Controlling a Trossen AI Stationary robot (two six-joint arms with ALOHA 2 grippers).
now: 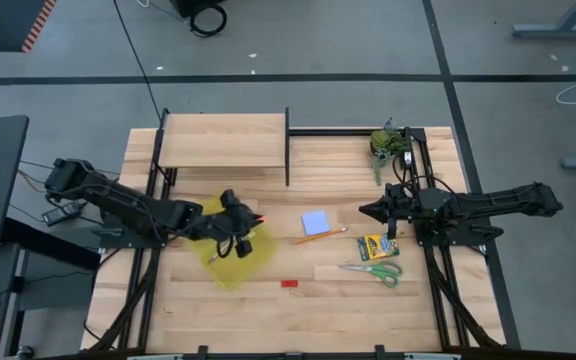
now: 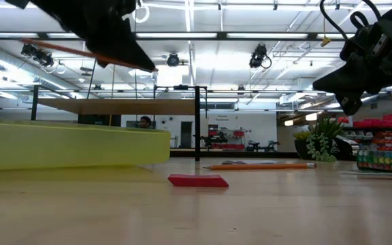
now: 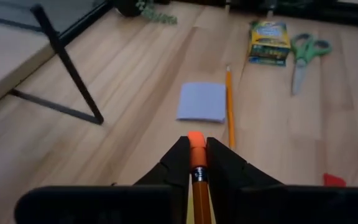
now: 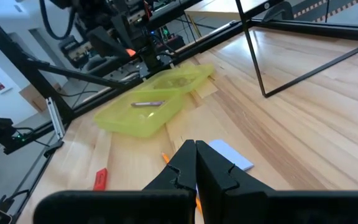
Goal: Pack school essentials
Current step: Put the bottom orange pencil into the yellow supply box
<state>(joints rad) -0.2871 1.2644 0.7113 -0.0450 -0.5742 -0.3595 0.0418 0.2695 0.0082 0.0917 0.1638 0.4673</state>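
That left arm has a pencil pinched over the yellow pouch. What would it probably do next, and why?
Probably lower a little and let go. The left tool is shut on an orange pencil and hangs above the yellow pouch, which already holds a grey pen. The note pad, crayon box and scissors lie unpacked.

Pouch: we see a yellow see-through pouch [image 1: 236, 250] lying flat at about 8 o'clock from the table's middle.
Plant: we find a small leafy green clump [image 1: 388, 140] at 1 o'clock, near the far edge.
Shelf: a raised wooden shelf [image 1: 223, 140] on black legs at 11 o'clock.
Table: pale wooden boards [image 1: 298, 310].
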